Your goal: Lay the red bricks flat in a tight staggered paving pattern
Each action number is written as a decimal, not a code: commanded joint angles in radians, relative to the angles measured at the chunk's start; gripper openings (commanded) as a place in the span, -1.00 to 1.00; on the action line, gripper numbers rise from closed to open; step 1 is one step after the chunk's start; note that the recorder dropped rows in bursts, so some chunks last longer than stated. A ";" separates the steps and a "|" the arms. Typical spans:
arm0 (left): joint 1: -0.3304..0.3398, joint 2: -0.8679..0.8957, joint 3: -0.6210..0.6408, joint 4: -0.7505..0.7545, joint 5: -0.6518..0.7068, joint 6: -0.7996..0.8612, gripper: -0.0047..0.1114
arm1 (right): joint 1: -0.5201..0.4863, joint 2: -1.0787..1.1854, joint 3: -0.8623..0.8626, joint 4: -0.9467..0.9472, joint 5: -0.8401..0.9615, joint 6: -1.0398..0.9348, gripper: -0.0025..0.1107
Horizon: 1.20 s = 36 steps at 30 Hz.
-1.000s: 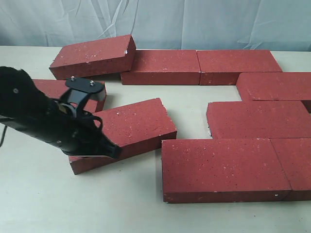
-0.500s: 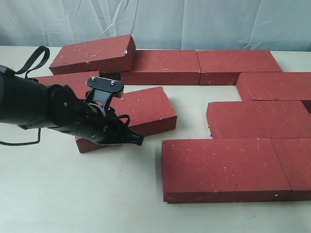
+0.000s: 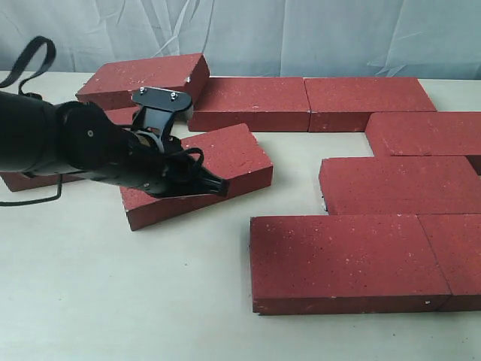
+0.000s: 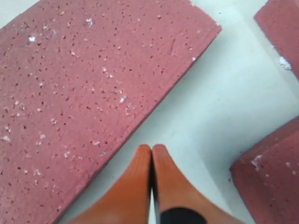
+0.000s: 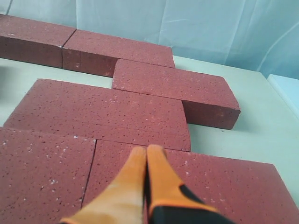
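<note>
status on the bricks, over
Left gripper shut, empty, beside edge of loose brick. Right gripper shut, empty, over laid bricks. Loose one skewed, apart from the rows. Back-left brick tilted.

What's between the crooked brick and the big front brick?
Just bare table lies between the crooked brick and the front brick; the exterior view shows it.

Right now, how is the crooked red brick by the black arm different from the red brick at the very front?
The crooked dark red speckled brick lies slanted, lined up with no row, with the left tool at its edge. The front dark red speckled brick lies straight, edge to edge with its right neighbour, no tool near. Both lie flat, same colour.
</note>
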 commanded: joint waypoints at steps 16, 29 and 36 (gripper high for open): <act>0.400 -0.178 0.057 0.012 0.226 -0.008 -0.92 | -0.004 -0.006 0.001 0.001 -0.007 0.000 -0.97; 0.447 0.035 0.127 -0.038 0.137 -0.008 -0.92 | -0.004 -0.006 0.001 0.001 -0.010 0.000 -0.97; 0.447 0.117 0.124 -0.130 0.091 -0.004 -0.92 | -0.004 -0.006 0.001 0.001 -0.010 0.000 -0.97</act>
